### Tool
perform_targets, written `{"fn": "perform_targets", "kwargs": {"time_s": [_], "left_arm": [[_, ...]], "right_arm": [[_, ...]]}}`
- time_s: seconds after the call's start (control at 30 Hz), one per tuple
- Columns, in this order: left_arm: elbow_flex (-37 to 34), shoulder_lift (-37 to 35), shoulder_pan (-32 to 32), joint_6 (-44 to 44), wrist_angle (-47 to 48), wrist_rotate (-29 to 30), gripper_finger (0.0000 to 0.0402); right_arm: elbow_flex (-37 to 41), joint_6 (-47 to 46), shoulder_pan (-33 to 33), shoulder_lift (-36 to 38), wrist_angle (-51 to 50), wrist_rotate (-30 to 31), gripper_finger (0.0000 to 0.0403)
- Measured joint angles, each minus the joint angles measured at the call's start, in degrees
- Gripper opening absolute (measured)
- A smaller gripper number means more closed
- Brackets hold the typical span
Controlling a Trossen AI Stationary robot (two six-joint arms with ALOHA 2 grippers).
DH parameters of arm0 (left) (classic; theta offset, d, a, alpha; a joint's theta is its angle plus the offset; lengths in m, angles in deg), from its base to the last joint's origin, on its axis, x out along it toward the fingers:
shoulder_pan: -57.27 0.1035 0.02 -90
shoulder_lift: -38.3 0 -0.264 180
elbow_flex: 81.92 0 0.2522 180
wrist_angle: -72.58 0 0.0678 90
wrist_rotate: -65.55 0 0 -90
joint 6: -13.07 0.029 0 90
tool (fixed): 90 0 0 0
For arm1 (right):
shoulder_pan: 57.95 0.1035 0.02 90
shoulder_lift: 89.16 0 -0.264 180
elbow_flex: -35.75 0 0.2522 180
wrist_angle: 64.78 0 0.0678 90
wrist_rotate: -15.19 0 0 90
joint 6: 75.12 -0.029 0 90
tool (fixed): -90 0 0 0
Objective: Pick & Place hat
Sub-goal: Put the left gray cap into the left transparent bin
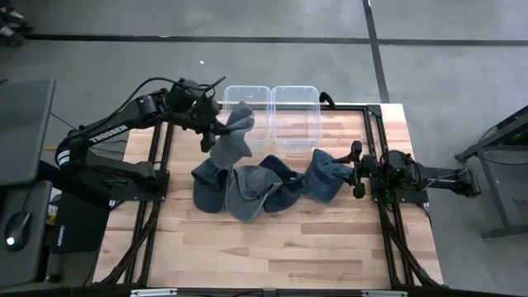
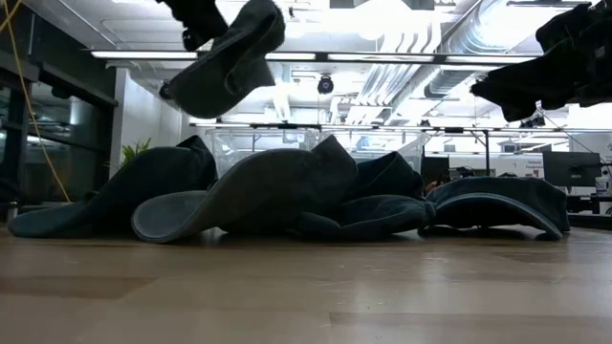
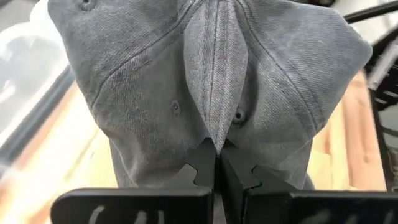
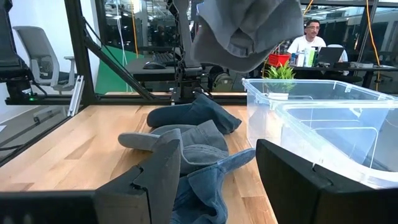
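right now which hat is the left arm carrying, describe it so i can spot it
Start at the two clear bins at the table's far edge. Just in front of the left bin, the left pincer is shut on a grey hat, pinching a fold of its crown. It is the only hat hanging in the air; the others lie in a pile on the wood.
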Motion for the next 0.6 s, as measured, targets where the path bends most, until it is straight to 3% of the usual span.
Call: {"fn": "perform_targets", "kwargs": {"time_s": [0.2, 0.6], "left_arm": [[-0.02, 0.0, 0.01, 5.35, -5.5, -8.74, 0.0], [-0.04, 0.04, 0.02, 9.6, -13.98, -24.17, 0.0]], "right_arm": [[0.02, -0.39, 0.0, -0.01, 0.99, 0.0, 0.0204], [0.0, 2.87, 0.0, 0.0, 15.21, -0.16, 0.0204]]}}
